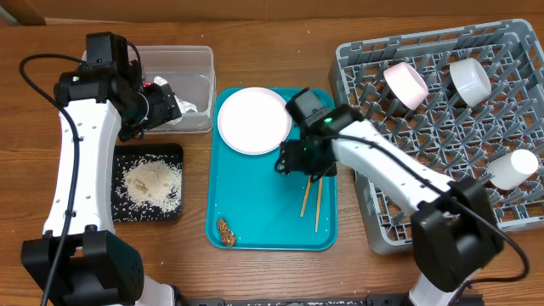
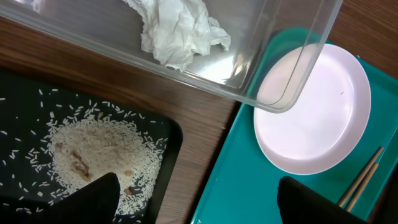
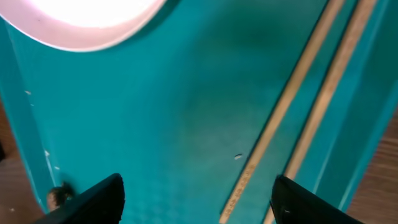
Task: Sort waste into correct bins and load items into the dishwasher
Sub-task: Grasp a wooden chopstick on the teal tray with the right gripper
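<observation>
Overhead, the plate [image 1: 253,120] and chopsticks [image 1: 311,204] lie on the teal tray [image 1: 255,229], not yet loaded. Left wrist: the left gripper [image 2: 198,190] is spread and empty off the tray's left edge. Right wrist: the right gripper [image 3: 198,186], spread over the tray, is probably lining up on the chopsticks.

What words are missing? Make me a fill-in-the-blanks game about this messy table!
1. The black tray holds loose white ____.
2. The crumpled napkin sits in the ____ tub.
3. The grey rack holds ____ bowls and one cup.
4. The teal tray carries the chopsticks, a brown lump and a round white ____.
Missing words: rice, clear, two, plate.
</observation>
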Robot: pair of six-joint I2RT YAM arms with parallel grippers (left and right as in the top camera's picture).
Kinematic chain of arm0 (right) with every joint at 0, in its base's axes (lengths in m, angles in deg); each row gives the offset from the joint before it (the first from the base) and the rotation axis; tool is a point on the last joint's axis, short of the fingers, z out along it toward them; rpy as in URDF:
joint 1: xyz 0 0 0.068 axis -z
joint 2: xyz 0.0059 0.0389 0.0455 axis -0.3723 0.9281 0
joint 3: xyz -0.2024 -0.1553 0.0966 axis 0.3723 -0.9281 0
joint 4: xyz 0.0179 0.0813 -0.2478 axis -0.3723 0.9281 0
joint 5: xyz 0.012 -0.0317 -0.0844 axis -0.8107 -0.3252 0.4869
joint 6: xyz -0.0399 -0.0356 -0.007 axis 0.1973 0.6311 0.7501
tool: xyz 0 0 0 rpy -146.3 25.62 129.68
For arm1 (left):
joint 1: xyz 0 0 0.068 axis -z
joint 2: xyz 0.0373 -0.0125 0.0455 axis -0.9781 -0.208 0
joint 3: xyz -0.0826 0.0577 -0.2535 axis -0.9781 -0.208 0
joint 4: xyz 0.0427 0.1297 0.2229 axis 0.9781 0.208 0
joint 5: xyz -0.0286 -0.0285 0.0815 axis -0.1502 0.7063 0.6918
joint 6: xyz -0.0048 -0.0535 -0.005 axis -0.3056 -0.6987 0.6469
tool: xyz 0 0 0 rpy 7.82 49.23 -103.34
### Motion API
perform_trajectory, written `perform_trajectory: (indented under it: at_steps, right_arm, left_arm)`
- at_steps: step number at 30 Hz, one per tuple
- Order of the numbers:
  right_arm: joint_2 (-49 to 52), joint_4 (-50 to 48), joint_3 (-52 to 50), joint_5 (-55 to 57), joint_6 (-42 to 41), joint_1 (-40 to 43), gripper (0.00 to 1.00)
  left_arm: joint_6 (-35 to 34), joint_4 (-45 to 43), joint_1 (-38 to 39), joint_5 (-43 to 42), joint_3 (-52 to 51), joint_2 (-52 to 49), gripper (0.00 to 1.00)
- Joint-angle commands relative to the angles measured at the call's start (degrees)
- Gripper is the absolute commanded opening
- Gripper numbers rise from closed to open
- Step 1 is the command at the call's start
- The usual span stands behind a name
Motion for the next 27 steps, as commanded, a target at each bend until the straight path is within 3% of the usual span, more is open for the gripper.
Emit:
perform_trajectory:
  at_steps: [1, 13, 15, 19, 27]
  right_arm:
    - [2.71, -0.17, -0.59, 1.25, -3.3, -1.22, 0.78]
    - [9.25, 2.32, -0.59, 0.55, -6.29, -1.4, 0.72]
    - [9.73, 2.71, -0.59, 0.55, -6.51, -1.62, 0.66]
    - [11.13, 2.95, -0.59, 0.59, -6.64, -2.45, 0.44]
    - [12.83, 3.58, -0.57, 0.59, -6.88, -2.99, 0.17]
  left_arm:
    - [-0.39, 0.0, 0.46, -0.07, 1.18, 1.51, 0.83]
    - [-0.39, 0.04, 0.46, -0.07, 1.07, 1.51, 0.82]
    - [-0.39, 0.04, 0.46, -0.07, 1.07, 1.51, 0.83]
    - [-0.39, 0.0, 0.46, -0.04, 1.07, 1.51, 0.83]
    - [-0.39, -0.04, 0.46, -0.07, 1.07, 1.51, 0.83]
